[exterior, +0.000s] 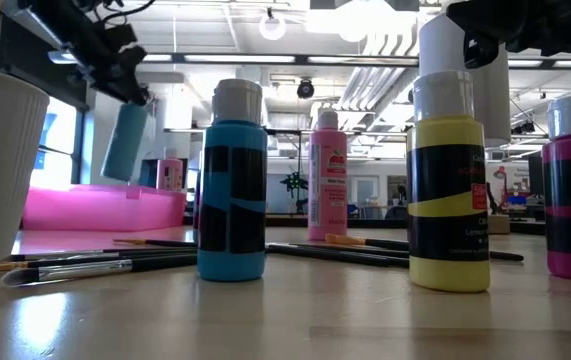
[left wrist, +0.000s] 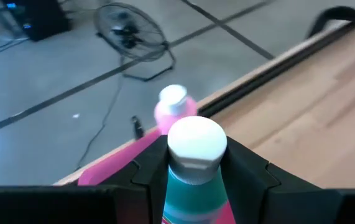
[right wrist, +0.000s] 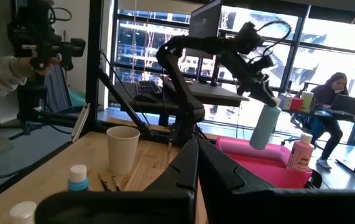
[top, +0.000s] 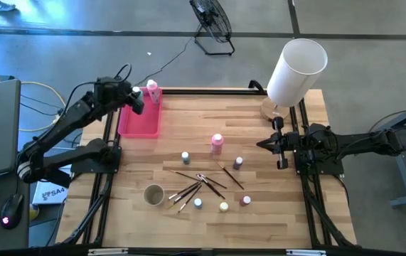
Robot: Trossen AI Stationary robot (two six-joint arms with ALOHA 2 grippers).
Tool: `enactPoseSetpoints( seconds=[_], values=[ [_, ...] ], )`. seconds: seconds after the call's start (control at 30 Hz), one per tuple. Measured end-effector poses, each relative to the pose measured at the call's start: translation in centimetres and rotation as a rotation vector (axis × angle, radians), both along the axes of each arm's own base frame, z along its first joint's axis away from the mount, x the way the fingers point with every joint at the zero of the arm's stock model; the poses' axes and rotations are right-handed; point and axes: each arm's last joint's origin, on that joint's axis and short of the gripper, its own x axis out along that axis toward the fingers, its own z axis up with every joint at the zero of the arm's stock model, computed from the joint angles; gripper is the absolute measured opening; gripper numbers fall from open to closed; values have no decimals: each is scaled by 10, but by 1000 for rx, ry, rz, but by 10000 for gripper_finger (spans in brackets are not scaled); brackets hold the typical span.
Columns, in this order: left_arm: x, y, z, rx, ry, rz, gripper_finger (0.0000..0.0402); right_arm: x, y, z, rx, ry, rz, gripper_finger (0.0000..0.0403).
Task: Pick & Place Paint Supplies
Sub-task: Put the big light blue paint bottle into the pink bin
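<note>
Bottle (left wrist: 196, 186) — teal, white-capped — clamped in left gripper (left wrist: 197, 177) above tray (top: 139, 122).

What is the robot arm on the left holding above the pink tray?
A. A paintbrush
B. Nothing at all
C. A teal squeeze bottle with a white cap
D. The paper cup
C: the left gripper is closed around the teal bottle, which hangs in the air over the pink tray, where a pink bottle already stands.
</note>
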Motion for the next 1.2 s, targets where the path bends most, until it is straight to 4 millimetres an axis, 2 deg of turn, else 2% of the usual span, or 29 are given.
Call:
enactPoseSetpoints(
  seconds=[0.2,0.33,0.73,1.2],
  values=[
    [2,5,-26,84,-67,91,125,0,0,1,0,-6,0,3],
    [3,10,-37,130,-50,157,125,0,0,1,0,-6,1,3],
    [6,14,-41,125,-87,184,125,0,0,1,0,-6,-3,3],
    [23,31,-66,-29,-82,213,125,0,0,1,0,-6,-3,3]
  ],
)
